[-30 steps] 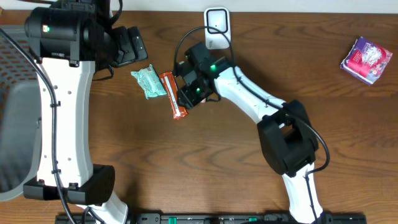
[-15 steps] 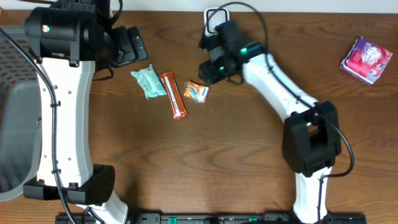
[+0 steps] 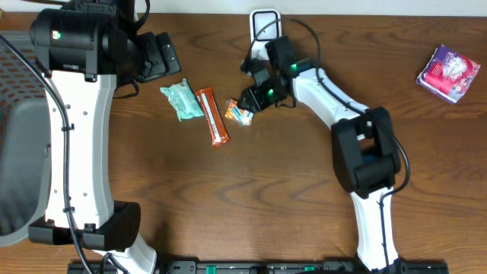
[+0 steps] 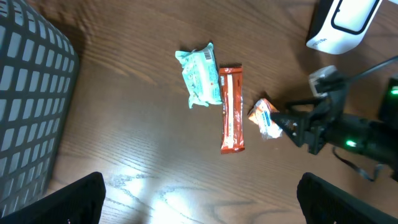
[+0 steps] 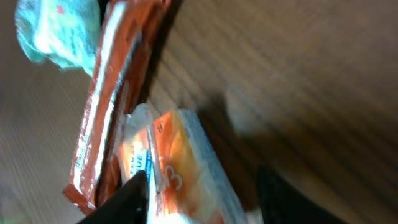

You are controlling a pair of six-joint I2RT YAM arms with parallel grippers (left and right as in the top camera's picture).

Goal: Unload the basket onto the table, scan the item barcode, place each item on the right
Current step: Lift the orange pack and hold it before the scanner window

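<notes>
A small orange and white packet [image 3: 240, 113] lies on the wooden table just right of a long orange-red bar [image 3: 214, 116] and a teal packet [image 3: 181, 100]. My right gripper [image 3: 250, 104] is low over the orange packet's right end. In the right wrist view the orange packet [image 5: 180, 168] sits between the two dark fingers of my right gripper [image 5: 205, 196], with a narrow gap on its right side. The white scanner [image 3: 265, 30] stands at the far edge behind the right arm. My left gripper [image 4: 199, 199] hangs high with its fingers spread wide and nothing between them.
A purple and pink pack [image 3: 447, 72] lies at the far right. A grey mesh basket [image 3: 15, 137] stands off the table's left side. The left arm's white links [image 3: 76, 152] rise along the left, and the right arm's own cable loops along it.
The right gripper left the orange packet beside the bar, drew back toward the scanner, then came down onto the packet again with its jaws narrowing. The left arm stayed still.
</notes>
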